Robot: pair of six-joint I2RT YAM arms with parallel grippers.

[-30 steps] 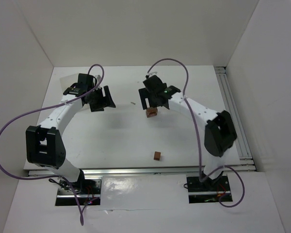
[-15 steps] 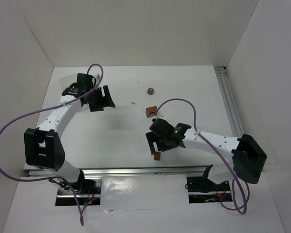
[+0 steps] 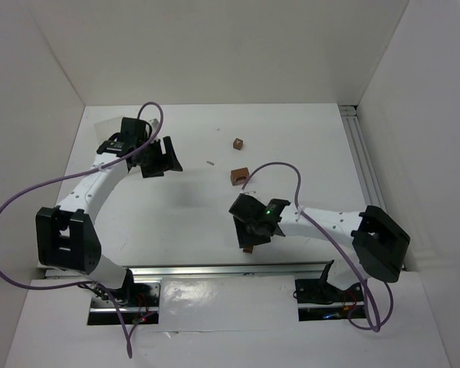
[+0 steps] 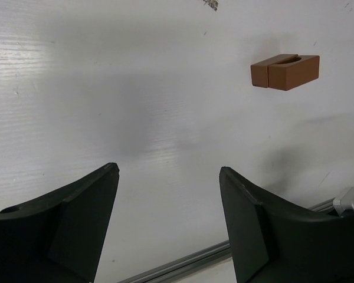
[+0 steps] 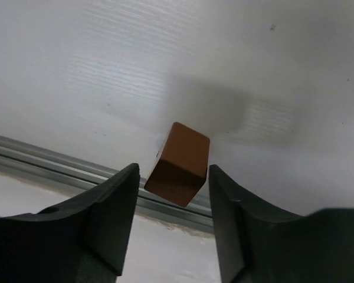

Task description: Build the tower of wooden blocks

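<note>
While L gripper (image 4: 168, 171) hangs jaws apart, R gripper (image 5: 172, 169) straddles one wood block (image 5: 178, 162)

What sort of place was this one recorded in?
Probably a lab test booth: plain white walls close in a white table, two robot arms are mounted at its near edge, and a few small wood blocks lie on it.
</note>
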